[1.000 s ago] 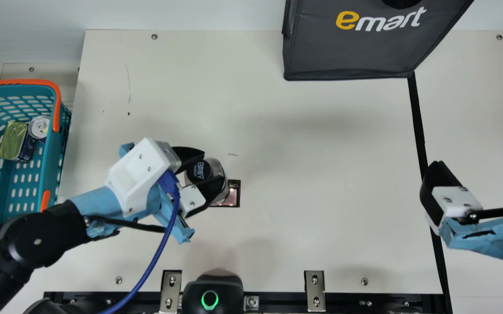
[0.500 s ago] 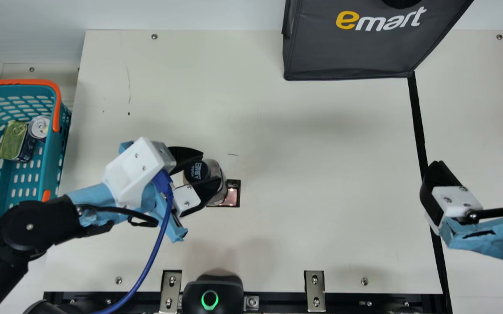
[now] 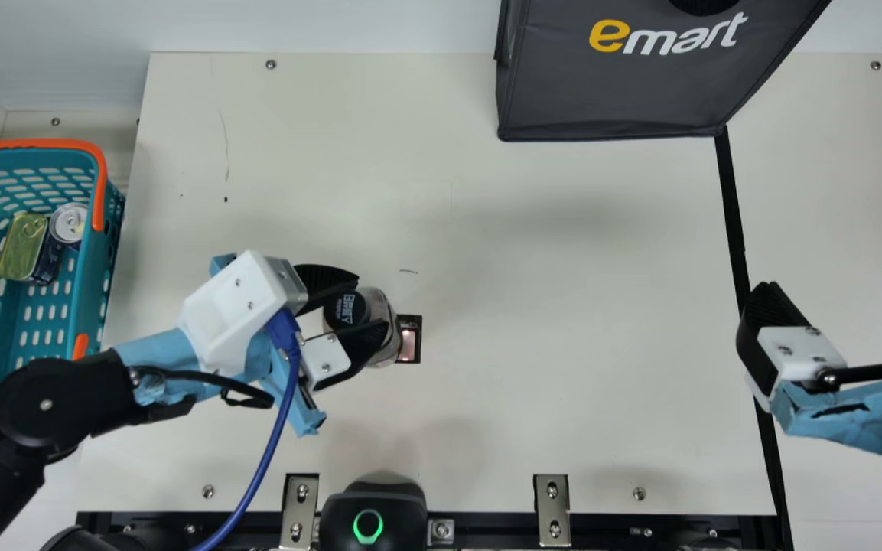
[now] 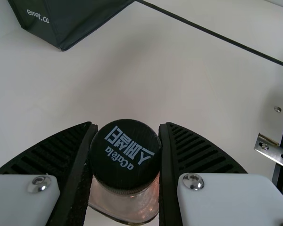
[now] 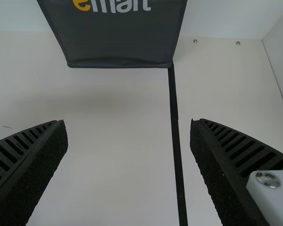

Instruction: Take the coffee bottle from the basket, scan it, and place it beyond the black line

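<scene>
In the main view my left gripper is shut on the coffee bottle, a clear bottle with a black cap, over the left part of the scanner window. The left wrist view has the bottle's cap squeezed between the two fingers of my left gripper. My right gripper stands open beside the black line at the right. Nothing is between the fingers of my right gripper in its wrist view, where the black line runs behind them.
At the far left, the teal basket holds a flat tin and a can. A dark bag stands at the back, next to the line's far end. A black device with a green ring sits at the front edge.
My left gripper, holding the bottle, first shifted slightly left, then a little toward the table's front edge. More of the scanner window's left part is covered now. The right arm kept still.
</scene>
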Controlling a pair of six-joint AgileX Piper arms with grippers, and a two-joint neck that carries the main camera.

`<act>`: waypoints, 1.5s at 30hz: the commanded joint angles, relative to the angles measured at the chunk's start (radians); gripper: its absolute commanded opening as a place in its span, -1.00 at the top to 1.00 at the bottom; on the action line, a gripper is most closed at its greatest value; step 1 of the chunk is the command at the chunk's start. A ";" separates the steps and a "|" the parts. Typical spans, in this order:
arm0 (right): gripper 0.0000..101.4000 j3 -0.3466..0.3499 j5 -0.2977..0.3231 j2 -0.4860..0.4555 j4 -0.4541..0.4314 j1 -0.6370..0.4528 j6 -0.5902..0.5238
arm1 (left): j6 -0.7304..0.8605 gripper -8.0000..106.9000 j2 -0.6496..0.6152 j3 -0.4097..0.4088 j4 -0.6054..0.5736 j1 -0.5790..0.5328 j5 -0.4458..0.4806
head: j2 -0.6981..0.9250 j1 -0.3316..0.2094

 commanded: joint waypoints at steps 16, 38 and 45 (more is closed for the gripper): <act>-0.79 0.000 -0.001 0.000 0.000 0.000 0.000 | -0.006 0.68 -0.006 0.019 -0.003 -0.038 -0.014 | 0.003 -0.026; -0.79 0.000 -0.001 0.000 0.000 0.000 0.000 | -0.070 0.68 -0.055 0.060 0.030 -0.095 -0.014 | 0.003 -0.026; -0.79 0.000 -0.001 0.000 0.000 0.000 0.000 | -0.122 0.68 -0.078 0.041 0.065 -0.117 -0.009 | 0.003 -0.026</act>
